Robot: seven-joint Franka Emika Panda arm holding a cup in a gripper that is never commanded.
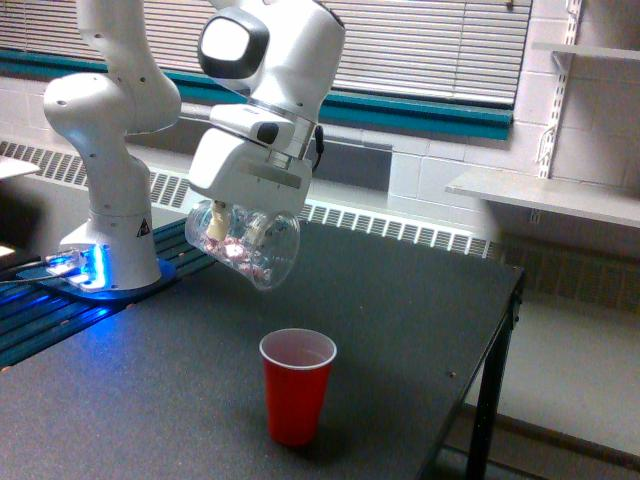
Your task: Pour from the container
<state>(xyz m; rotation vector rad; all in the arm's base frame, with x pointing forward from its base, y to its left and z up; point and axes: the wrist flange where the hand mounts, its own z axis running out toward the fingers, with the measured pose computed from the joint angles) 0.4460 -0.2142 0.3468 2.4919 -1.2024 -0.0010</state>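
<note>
- White gripper [232, 216] clamped on the jar [245, 243], held tipped in the air, mouth angled down toward the exterior view's right
- Pinkish-white pieces [240, 252] lying low inside the jar; better to tip slowly so none spill wide
- Red cup [297, 384] upright on the dark table [420, 300], below and right of the mouth; best to centre over it first

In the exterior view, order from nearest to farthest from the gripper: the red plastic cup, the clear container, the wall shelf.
1. The clear rounded plastic container, held in the gripper.
2. The red plastic cup, below, toward the view's right.
3. The grey wall shelf, far right.
</note>
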